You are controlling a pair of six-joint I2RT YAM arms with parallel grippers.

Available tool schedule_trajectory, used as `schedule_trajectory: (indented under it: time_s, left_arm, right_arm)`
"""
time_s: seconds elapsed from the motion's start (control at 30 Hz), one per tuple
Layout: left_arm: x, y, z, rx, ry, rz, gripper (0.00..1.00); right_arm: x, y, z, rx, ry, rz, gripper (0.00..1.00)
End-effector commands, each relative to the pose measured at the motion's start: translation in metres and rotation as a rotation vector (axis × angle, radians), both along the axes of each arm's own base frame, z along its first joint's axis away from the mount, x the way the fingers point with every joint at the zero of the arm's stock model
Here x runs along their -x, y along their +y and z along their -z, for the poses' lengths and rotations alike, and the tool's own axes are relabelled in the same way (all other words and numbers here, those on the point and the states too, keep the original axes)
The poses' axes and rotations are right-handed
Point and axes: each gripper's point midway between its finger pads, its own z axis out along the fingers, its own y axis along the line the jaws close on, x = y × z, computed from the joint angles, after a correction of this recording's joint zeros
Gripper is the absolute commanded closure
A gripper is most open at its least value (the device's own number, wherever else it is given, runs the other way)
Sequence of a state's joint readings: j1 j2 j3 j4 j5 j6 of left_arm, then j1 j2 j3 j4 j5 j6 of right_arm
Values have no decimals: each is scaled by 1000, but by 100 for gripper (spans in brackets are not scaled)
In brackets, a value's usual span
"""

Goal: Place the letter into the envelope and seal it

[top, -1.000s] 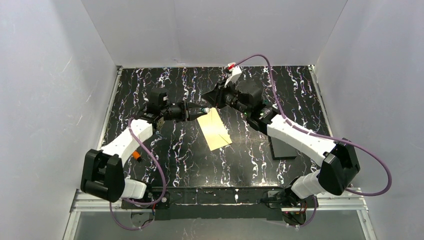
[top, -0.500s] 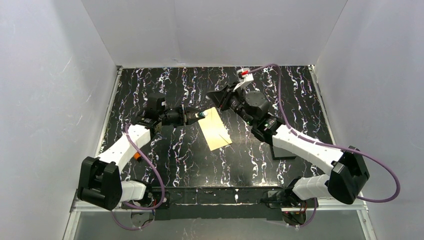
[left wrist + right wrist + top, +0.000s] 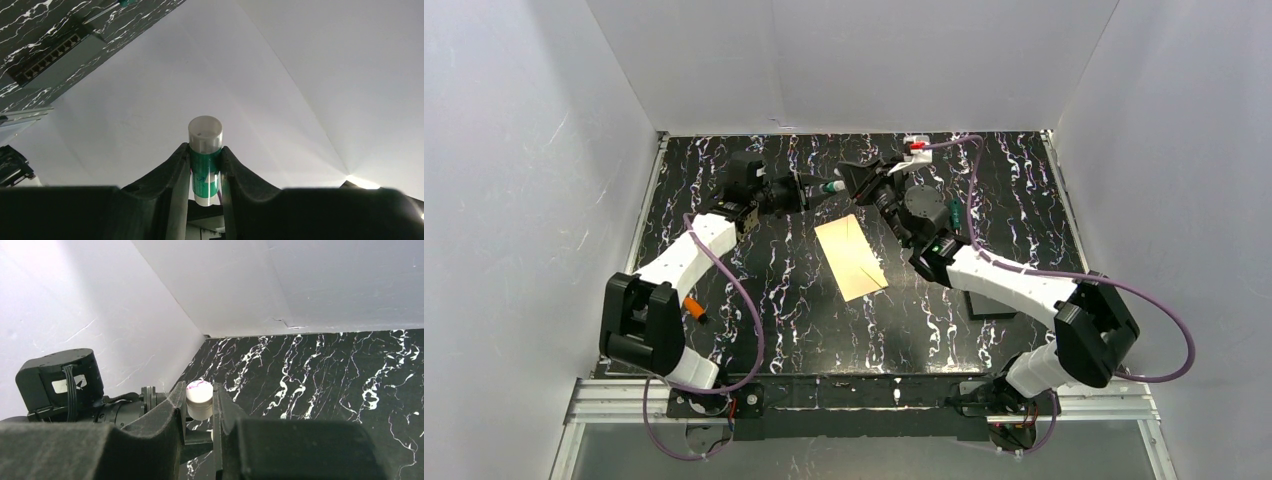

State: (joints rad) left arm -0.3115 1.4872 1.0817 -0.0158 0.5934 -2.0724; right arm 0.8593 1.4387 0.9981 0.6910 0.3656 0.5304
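Within left gripper (image 3: 204,152), perhaps glue stick (image 3: 205,131)

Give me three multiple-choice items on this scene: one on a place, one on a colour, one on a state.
1. Where is the envelope?
A flat on the table, near its middle
B against the back wall
C hanging off the near edge

2. What colour is the glue stick body?
A red
B green
C blue

3. The right gripper is:
A open and empty
B shut on the envelope
C shut on a white cap

Key: 1 A, the top view shows it lying flat mid-table. 2 B, the left gripper holds a green tube. 3 C, the right wrist view shows the cap pinched.
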Motion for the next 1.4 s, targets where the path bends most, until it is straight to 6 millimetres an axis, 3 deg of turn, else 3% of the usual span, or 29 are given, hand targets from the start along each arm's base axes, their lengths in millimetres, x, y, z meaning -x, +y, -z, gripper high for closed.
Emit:
schedule_trajectory:
  time_s: [0.0, 0.57, 1.37]
  left_arm:
    - [-33, 10, -18, 277, 377, -277, 100]
    - [-42, 11, -38, 305, 326, -292, 100]
    - [-39, 10, -54, 341, 292, -272, 100]
  right_arm:
    - [0, -15, -38, -93, -127, 71, 99]
    - [-2, -19, -23, -89, -99, 94, 99]
    - [-9, 1, -4, -96, -43, 49, 99]
